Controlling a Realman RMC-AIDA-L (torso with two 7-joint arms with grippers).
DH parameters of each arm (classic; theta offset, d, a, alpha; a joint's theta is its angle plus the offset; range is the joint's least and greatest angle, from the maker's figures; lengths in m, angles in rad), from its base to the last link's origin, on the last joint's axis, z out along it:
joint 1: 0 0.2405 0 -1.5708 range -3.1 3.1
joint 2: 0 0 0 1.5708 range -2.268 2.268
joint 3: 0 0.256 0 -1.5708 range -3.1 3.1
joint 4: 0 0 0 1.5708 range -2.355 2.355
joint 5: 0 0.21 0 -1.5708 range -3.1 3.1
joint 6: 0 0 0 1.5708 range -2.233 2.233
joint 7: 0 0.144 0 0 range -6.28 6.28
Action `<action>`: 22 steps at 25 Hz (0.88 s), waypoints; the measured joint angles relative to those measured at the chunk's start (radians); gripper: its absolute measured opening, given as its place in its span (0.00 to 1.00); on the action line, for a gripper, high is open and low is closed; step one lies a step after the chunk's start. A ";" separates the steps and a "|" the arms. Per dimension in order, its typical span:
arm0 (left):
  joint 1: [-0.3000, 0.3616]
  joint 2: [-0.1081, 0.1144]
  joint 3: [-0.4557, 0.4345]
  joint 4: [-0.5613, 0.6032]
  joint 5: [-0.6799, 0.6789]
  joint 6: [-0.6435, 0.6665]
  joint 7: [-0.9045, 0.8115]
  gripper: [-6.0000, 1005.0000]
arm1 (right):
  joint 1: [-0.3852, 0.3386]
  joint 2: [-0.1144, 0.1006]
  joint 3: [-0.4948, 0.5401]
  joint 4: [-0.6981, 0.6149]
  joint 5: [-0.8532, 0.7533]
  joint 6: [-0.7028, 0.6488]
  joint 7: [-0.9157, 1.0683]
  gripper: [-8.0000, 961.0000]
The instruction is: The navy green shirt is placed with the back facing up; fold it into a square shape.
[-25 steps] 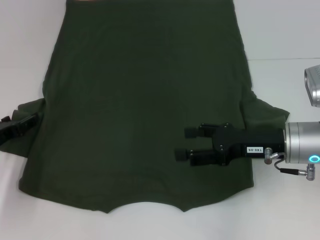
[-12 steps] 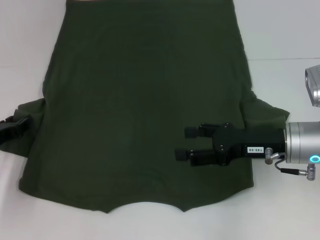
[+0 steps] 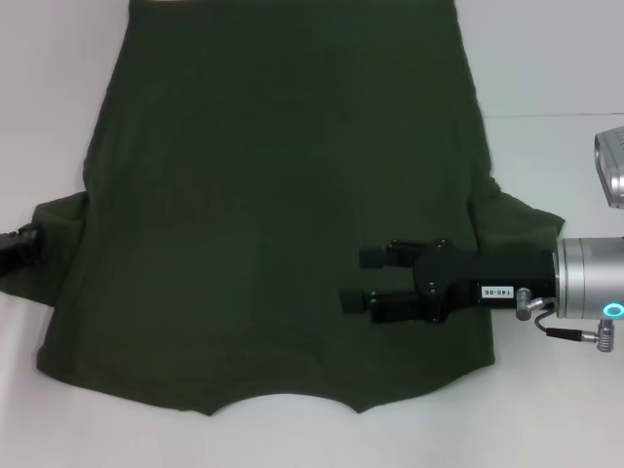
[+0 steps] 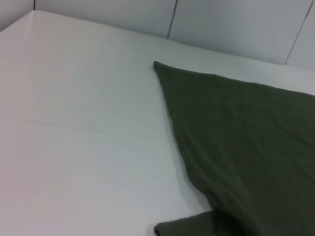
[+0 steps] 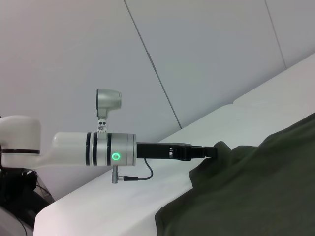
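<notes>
over shirt [image 3: 283,195]: right gripper [image 3: 356,279], fingers apparently apart

We see small white label on right gripper [image 3: 360,279] body, head view, 4 o'clock. Print looks like "140-06", upside down; digits uncertain. No other text readable.

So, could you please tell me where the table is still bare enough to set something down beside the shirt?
Bare table lies right of the navy green shirt, beyond the right tool, and left of it, beyond the left tool at the sleeve. The middle is covered by cloth.
</notes>
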 joint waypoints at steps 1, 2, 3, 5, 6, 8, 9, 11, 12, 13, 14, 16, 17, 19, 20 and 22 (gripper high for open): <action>-0.001 0.000 0.003 0.000 0.000 -0.003 0.000 0.25 | 0.000 0.000 0.000 0.000 0.000 0.000 0.000 0.95; -0.001 -0.001 0.004 0.000 0.000 -0.005 0.000 0.21 | 0.000 0.000 0.001 0.000 0.000 0.000 0.000 0.95; -0.001 -0.001 0.005 0.000 0.000 -0.006 0.000 0.16 | 0.000 0.000 0.001 0.000 0.000 0.000 0.000 0.95; -0.002 -0.001 0.005 0.000 0.000 -0.007 0.000 0.07 | 0.000 0.000 0.002 0.000 0.000 0.000 0.000 0.95; -0.002 -0.001 0.005 0.000 0.000 -0.007 0.000 0.03 | 0.000 0.000 0.002 0.000 0.001 0.000 0.000 0.95; -0.003 0.000 0.005 0.001 0.000 -0.007 -0.001 0.02 | 0.000 0.000 0.002 0.000 0.001 0.001 0.000 0.95; -0.003 0.000 0.005 0.005 0.000 -0.007 -0.004 0.02 | 0.000 0.000 0.002 0.000 0.001 0.002 0.000 0.95; -0.001 0.000 0.005 0.014 0.000 -0.007 -0.010 0.01 | 0.000 0.000 0.002 0.001 0.001 0.006 0.000 0.95; 0.000 0.000 0.005 0.019 0.000 -0.006 -0.014 0.01 | 0.000 0.000 0.002 0.001 0.001 0.006 0.000 0.95; 0.004 0.000 0.005 0.027 0.000 -0.004 -0.020 0.01 | 0.000 0.000 0.001 0.002 0.002 0.007 0.000 0.95; 0.006 0.000 0.005 0.034 0.000 -0.002 -0.024 0.01 | 0.000 0.000 0.001 0.002 0.002 0.007 0.000 0.95; 0.011 -0.001 0.007 0.046 0.000 0.003 -0.034 0.01 | 0.000 0.000 0.001 0.003 0.002 0.008 0.000 0.94; 0.012 -0.001 0.007 0.049 0.000 0.004 -0.038 0.01 | -0.001 0.000 0.001 0.003 0.002 0.008 0.000 0.94; 0.016 -0.001 0.013 0.054 0.000 0.005 -0.045 0.01 | -0.002 0.000 0.001 0.003 0.002 0.008 0.000 0.94; 0.017 -0.001 0.017 0.057 0.000 0.005 -0.047 0.01 | -0.003 0.000 0.001 0.003 0.002 0.008 0.000 0.94; 0.019 -0.001 0.022 0.064 0.000 0.005 -0.049 0.01 | -0.004 0.000 0.001 0.002 0.003 0.008 0.000 0.94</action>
